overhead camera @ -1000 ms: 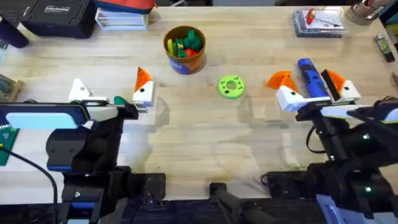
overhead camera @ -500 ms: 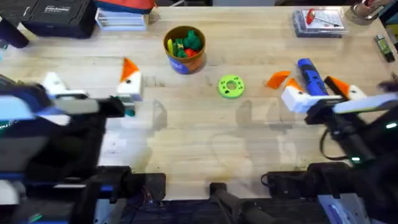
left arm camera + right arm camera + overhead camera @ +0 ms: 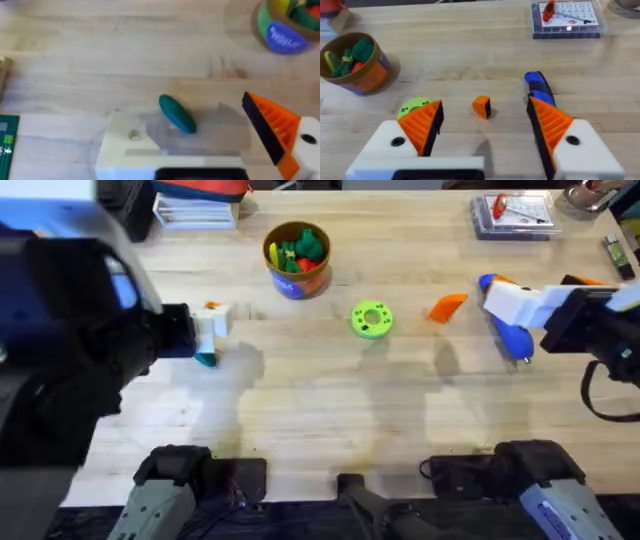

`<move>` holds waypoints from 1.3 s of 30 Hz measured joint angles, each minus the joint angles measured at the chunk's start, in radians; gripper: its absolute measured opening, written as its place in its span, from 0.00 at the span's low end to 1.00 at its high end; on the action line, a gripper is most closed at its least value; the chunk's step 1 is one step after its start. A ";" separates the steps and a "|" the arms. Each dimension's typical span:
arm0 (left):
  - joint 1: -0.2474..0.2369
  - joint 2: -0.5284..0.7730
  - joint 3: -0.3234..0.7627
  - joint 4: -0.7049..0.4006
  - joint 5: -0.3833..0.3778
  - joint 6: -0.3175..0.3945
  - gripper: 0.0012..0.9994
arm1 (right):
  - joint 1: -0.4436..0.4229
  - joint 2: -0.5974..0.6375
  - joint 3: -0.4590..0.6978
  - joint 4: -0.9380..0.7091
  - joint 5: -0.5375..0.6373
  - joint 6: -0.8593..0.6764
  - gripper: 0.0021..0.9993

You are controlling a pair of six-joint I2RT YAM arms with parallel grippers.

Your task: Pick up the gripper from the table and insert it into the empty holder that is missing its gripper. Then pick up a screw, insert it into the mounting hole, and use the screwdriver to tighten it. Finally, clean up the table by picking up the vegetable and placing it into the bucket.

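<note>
Overhead: the orange gripper [image 3: 447, 306] lies loose on the desk, toward its right edge, beside the blue screwdriver [image 3: 508, 326].

Left wrist: left pincer [image 3: 210, 145] spread apart above the dark green vegetable [image 3: 177, 113]; its bare holder [image 3: 125, 147] could nudge it away.

Right wrist: right pincer [image 3: 485, 127] wide apart, straddling the gripper; a skewed descent risks knocking it aside.

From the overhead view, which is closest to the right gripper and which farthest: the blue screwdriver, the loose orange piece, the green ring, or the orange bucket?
1. Screwdriver: directly beneath the right gripper.
2. Loose orange gripper piece: just to its left.
3. Lime green ring: mid-table.
4. Bucket: farthest, toward the back, just left of centre.
</note>
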 joint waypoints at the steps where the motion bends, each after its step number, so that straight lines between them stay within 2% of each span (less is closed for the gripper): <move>1: 0.000 0.029 0.000 -0.015 0.000 -0.001 0.99 | 0.000 0.001 0.000 -0.001 0.000 0.000 0.99; 3: 0.000 0.061 0.000 -0.060 -0.003 -0.026 0.99 | 0.000 0.000 0.000 0.000 0.000 0.000 0.99; 4: 0.000 0.074 0.000 -0.086 -0.010 -0.067 0.99 | 0.000 0.000 0.001 0.000 0.000 0.000 0.99; 10: 0.015 0.133 0.000 -0.101 -0.069 -0.417 0.97 | 0.000 0.000 0.001 0.000 0.000 0.000 0.99; 11: 0.017 0.144 0.000 -0.099 -0.073 -0.461 0.88 | 0.000 0.000 0.001 0.000 0.000 0.000 0.99; 12: 0.017 0.150 0.000 -0.099 -0.077 -0.482 0.74 | 0.000 0.000 0.001 0.000 0.000 0.000 0.99; 16: 0.017 0.157 0.000 -0.099 -0.079 -0.544 0.11 | 0.000 0.000 0.001 0.000 0.000 0.000 0.99; 17: 0.017 0.157 0.000 -0.100 -0.082 -0.546 0.09 | 0.000 0.000 0.001 0.000 0.000 0.000 0.99; 22: 0.011 0.157 0.003 -0.071 -0.081 -0.556 0.88 | 0.000 0.000 0.001 0.000 0.000 0.000 0.99; 23: 0.004 0.157 0.007 -0.056 -0.075 -0.548 0.95 | 0.000 0.000 0.001 0.000 0.000 0.000 0.99; 27: -0.068 0.160 0.059 0.029 -0.024 -0.452 0.99 | 0.000 0.000 0.001 0.000 0.000 0.000 0.99; 33: -0.232 0.160 0.148 0.222 0.164 -0.273 0.99 | 0.000 0.000 0.001 0.000 0.000 0.000 0.99; 37: -0.313 0.160 0.150 0.340 0.268 -0.207 0.99 | 0.000 0.000 0.001 0.000 0.000 0.000 0.99; 39: -0.329 0.160 0.150 0.354 0.294 -0.190 0.99 | 0.000 0.000 0.001 0.000 0.000 0.000 0.99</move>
